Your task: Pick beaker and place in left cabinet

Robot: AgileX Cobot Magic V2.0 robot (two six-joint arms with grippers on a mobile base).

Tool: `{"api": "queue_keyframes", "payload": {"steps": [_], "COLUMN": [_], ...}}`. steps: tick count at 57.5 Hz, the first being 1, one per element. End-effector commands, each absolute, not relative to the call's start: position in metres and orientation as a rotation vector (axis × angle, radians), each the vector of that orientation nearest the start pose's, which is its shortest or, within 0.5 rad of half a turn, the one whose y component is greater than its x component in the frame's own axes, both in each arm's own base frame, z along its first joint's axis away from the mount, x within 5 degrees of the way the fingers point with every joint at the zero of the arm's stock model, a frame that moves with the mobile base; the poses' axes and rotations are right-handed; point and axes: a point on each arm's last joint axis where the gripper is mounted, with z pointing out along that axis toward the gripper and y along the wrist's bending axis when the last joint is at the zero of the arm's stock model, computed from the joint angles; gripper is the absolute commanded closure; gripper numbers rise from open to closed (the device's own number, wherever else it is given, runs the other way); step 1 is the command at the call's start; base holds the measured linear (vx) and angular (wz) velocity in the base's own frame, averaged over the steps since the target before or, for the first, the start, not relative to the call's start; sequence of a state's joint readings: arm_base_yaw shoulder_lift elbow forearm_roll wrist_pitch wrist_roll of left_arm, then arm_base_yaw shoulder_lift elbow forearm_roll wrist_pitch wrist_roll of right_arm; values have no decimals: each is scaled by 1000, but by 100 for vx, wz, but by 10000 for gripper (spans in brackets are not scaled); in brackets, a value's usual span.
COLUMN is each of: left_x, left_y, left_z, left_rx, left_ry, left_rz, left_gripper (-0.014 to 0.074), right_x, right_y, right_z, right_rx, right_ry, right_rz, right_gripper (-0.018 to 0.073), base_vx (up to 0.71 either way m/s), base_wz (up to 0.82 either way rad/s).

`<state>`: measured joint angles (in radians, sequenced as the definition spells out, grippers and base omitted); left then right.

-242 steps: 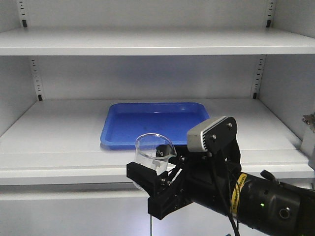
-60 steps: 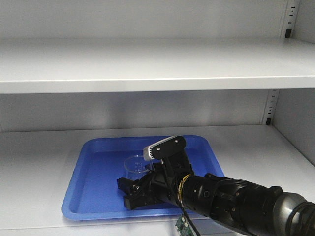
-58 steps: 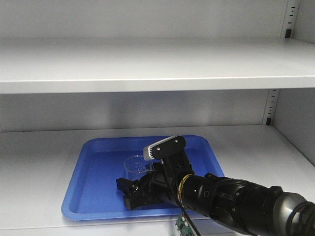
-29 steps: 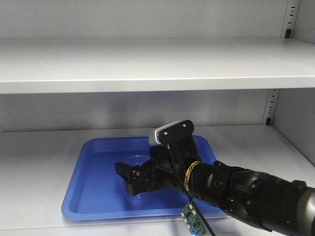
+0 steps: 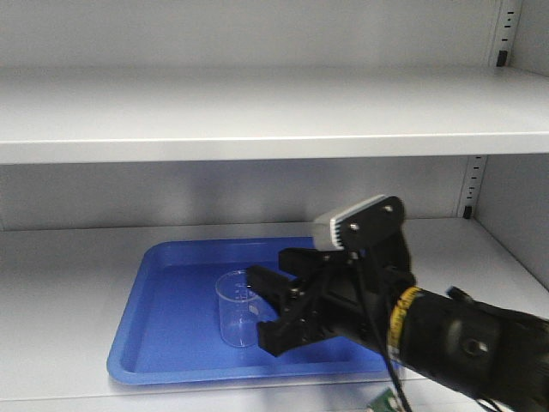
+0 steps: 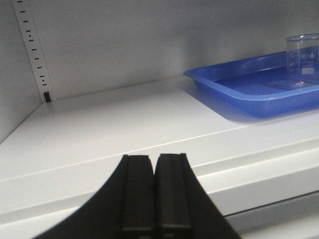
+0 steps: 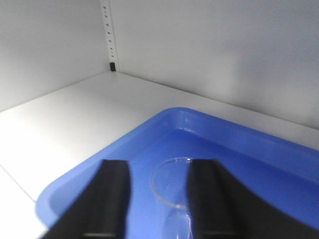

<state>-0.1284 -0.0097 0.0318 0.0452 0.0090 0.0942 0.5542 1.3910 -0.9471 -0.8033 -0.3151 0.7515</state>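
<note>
Standing upright at lower centre, the clear graduated beaker (empty) sits in the blue tray, right gripper spread apart beside it.

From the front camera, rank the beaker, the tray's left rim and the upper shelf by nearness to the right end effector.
1. beaker, just left of the open right end effector.
2. tray's left rim, farther left.
3. upper shelf, well above.
</note>
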Motion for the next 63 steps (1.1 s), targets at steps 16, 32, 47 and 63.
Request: {"api": "queue_keyframes", "payload": {"steps": [16,32,47,63], "left_x": [55,55,55,55], "left_y": [-7,-7,-7,-7], "left_z": [205,205,205,205], "left_rx": [190,190,190,190], "left_ry": [1416,1416,1416,1416], "left_rz": [1,1,1,1], "left_gripper": [595,595,595,595], "right_x": [223,223,223,227], "right_y": [162,162,162,148], "right_z": [363,363,363,364], "right_rx": [-627,-628,-628,-374], "right_ry": [1463,1463,1463,1595], "right_rz": [618,618,618,623], "right_gripper": [571,568,568,566], "base_vx": [0,0,0,0], "base_wz": [0,0,0,0]}}
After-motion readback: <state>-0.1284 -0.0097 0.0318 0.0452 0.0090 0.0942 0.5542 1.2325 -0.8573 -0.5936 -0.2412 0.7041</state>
